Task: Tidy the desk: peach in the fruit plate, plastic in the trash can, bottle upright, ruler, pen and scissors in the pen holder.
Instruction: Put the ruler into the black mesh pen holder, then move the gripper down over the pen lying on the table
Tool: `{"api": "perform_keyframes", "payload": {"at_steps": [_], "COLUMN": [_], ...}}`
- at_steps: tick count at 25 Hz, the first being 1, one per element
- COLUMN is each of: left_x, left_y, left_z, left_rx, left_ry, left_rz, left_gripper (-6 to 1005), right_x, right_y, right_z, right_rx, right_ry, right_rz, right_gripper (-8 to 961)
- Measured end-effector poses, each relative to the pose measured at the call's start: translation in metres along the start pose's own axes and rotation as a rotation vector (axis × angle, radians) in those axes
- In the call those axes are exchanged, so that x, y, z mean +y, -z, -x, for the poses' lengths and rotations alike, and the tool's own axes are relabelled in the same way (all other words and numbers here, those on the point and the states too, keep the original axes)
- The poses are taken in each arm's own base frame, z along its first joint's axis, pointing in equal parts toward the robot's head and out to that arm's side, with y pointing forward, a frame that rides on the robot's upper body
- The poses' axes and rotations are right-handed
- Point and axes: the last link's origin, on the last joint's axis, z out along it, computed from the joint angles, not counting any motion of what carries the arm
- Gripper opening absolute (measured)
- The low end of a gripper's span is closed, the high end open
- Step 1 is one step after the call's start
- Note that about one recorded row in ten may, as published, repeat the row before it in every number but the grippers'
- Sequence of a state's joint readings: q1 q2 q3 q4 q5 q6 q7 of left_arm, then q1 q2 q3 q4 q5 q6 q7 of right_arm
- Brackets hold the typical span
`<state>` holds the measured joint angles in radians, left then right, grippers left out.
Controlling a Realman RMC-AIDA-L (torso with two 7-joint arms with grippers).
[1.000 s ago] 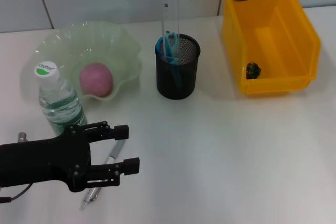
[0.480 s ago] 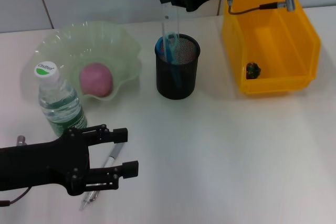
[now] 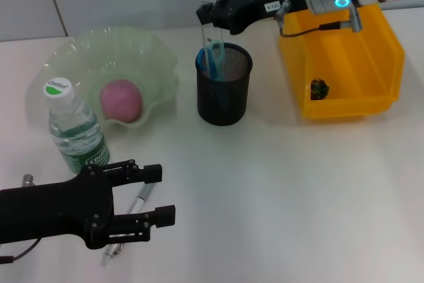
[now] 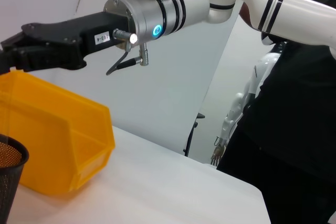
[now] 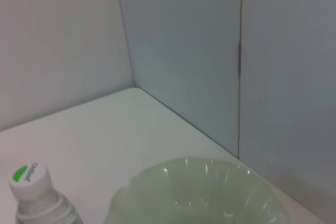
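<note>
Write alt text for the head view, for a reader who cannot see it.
The right end effector lowers a clear ruler into a black mesh pen holder at mid-desk. The left end effector hovers, open, over a pen beside an upright bottle; a peach sits in the green fruit plate.

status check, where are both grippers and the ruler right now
Right gripper above black mesh pen holder, lowering clear plastic ruler in. Left gripper open, low over silver pen on table. Nothing blocking.

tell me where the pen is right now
In the head view the pen lies on the table at the near left, partly under the left gripper, just in front of the upright bottle.
</note>
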<state>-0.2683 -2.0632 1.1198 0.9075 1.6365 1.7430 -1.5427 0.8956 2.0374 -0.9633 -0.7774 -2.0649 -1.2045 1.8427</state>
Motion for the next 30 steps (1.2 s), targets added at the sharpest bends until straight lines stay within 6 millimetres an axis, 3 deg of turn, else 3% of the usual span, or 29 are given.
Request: {"api": "perform_keyframes", "payload": {"at_steps": [16, 26, 30], "left_x": [0.001, 0.001, 0.0], "left_y": [0.0, 0.001, 0.001], "left_z": [0.001, 0.0, 0.0], "left_rx": [0.003, 0.004, 0.003], "left_ry": [0.009, 0.011, 0.014], "left_rz": [0.007, 0.007, 0.006], "left_gripper": [783, 782, 783], "right_x": [-0.003, -0.005, -0.006], "right_y": [0.002, 0.007, 0.013], "right_z": [-0.014, -0.013, -0.009], "right_rx": [0.012, -0.009, -0.042], "right_ry": [-0.062, -0.079, -0.087], "right_rz": [-0.022, -0.028, -0.036], "right_gripper": [65, 195, 372]}}
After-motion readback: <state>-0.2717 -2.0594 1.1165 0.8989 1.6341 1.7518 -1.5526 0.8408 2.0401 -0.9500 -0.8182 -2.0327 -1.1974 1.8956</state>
